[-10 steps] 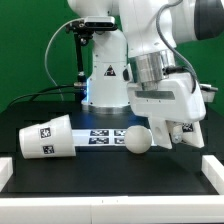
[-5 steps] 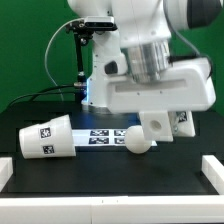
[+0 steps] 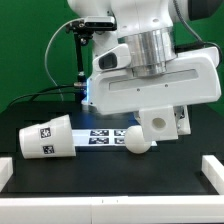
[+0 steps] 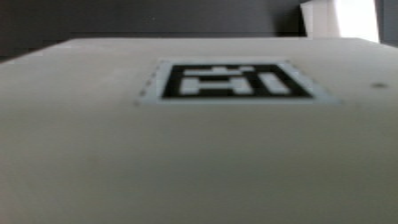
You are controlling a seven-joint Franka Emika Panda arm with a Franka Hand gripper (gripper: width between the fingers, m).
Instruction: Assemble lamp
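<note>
The boxy white lamp base point(image 3: 150, 88) hangs in the air, large in the exterior view, with a round hole in its front. My gripper point(image 3: 152, 58) comes down onto it from above; its fingers are hidden by the base, which it holds off the table. In the wrist view the base's flat face point(image 4: 196, 160) with one tag point(image 4: 235, 80) fills the picture. The rounded bulb point(image 3: 137, 138) lies on the black table just below the base. The conical shade point(image 3: 45, 137) lies on its side at the exterior view's left.
The marker board point(image 3: 100, 137) lies flat between shade and bulb. White rails stand at the table's left edge point(image 3: 5, 172) and right edge point(image 3: 213, 172). The arm's own pedestal point(image 3: 103, 75) and cables stand at the back.
The base has risen off the table with my gripper and now looms larger and higher in the exterior view. Bulb and shade have not moved.
</note>
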